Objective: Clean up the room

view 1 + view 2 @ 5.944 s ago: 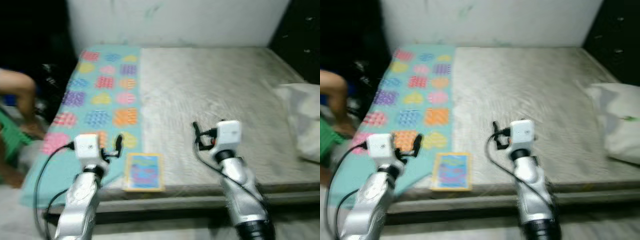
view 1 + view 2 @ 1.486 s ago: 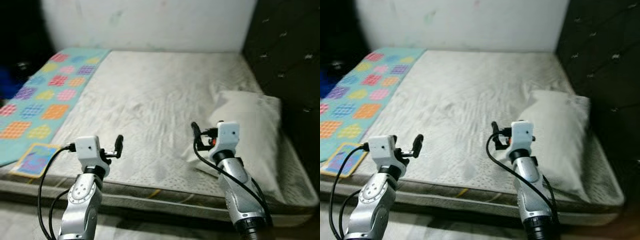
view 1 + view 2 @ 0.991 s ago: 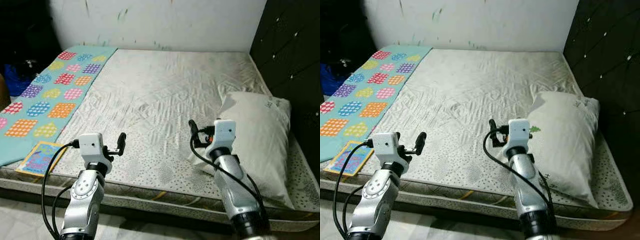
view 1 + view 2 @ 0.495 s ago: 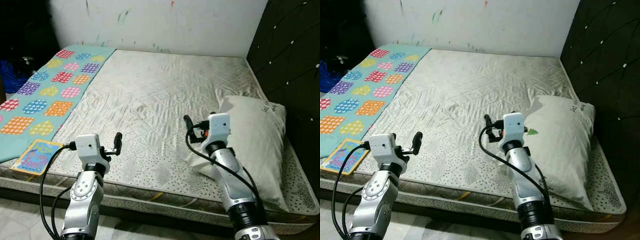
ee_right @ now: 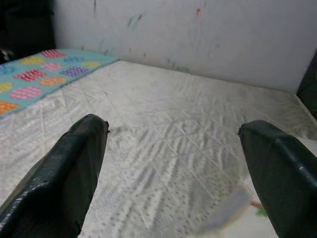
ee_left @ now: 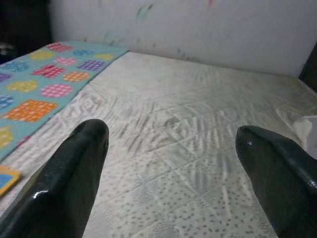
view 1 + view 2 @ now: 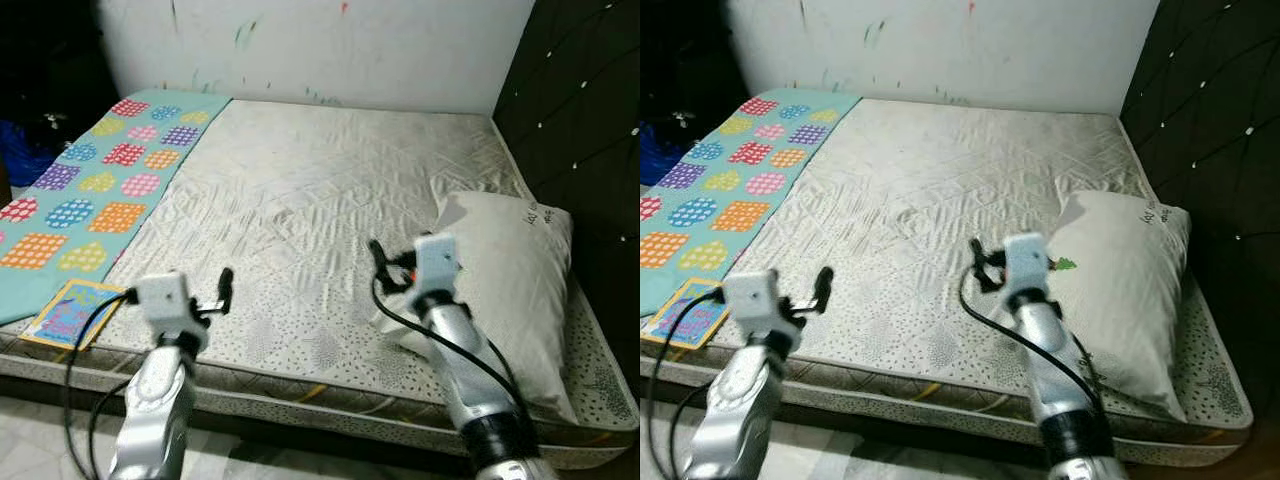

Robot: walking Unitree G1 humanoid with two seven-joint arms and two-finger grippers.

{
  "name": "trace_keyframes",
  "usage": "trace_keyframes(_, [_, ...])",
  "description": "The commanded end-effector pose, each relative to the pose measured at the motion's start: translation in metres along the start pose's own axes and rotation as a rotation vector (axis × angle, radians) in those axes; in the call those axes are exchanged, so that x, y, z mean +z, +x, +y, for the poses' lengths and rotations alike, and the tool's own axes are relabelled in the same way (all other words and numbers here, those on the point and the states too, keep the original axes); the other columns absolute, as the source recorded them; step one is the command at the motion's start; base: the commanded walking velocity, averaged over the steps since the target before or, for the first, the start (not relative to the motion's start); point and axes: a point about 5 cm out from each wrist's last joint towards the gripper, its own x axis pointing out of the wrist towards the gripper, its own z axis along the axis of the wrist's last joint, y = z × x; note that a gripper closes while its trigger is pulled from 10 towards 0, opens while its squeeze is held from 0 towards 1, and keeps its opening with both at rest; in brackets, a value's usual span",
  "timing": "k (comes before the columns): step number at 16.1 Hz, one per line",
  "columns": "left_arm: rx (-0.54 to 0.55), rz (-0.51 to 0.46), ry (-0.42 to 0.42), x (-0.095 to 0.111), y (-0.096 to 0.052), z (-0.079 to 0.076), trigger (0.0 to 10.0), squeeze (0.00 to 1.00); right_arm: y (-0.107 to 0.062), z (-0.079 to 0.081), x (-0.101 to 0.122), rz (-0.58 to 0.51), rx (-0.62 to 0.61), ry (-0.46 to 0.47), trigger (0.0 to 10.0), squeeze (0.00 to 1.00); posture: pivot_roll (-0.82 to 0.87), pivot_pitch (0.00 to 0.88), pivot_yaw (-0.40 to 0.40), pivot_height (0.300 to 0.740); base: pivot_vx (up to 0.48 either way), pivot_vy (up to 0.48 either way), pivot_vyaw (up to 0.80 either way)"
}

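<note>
While both grippers – left, right – gape wide, pillow lies on mattress

Both arms are smeared by motion blur in the head views, the left gripper and right gripper soft-edged there. The patterned mat runs off the picture's left edge, and the small colourful book on it is too small to read. The right arm covers part of the pillow's near left edge. In the right wrist view that edge is a pale blur.
</note>
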Motion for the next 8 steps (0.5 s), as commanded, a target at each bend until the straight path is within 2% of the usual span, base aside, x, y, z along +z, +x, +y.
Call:
trace_keyframes(1, [0.020, -0.012, 0.018, 0.006, -0.006, 0.005, 10.0, 0.00, -0.002, -0.003, 0.006, -0.023, 0.005, -0.005, 10.0, 0.00, 0.00, 0.000, -0.010, 0.740, 0.000, 0.000, 0.00])
trace_keyframes(4, [0.059, 0.012, 0.022, 0.003, -0.024, 0.019, 10.0, 0.00, -0.016, -0.019, 0.003, -0.003, -0.021, -0.011, 10.0, 0.00, 0.01, 0.000, -0.014, 0.740, 0.000, 0.000, 0.00])
trace_keyframes(5, [0.073, 0.027, 0.019, -0.001, -0.026, 0.023, 10.0, 0.00, -0.020, -0.021, 0.000, 0.012, -0.022, -0.027, 10.0, 0.00, 0.01, 0.000, -0.016, 0.740, 0.000, 0.000, 0.00])
trace_keyframes(7, [0.057, 0.034, 0.021, 0.000, -0.025, 0.020, 10.0, 0.00, -0.023, -0.022, -0.003, 0.029, -0.028, -0.011, 10.0, 0.00, 0.01, 0.000, -0.014, 0.740, 0.000, 0.000, 0.00])
trace_keyframes(8, [0.046, 0.040, 0.021, 0.002, -0.025, 0.018, 10.0, 0.00, -0.022, -0.020, -0.002, 0.040, -0.034, 0.007, 10.0, 0.00, 0.00, 0.000, -0.010, 0.740, 0.000, 0.000, -0.68])
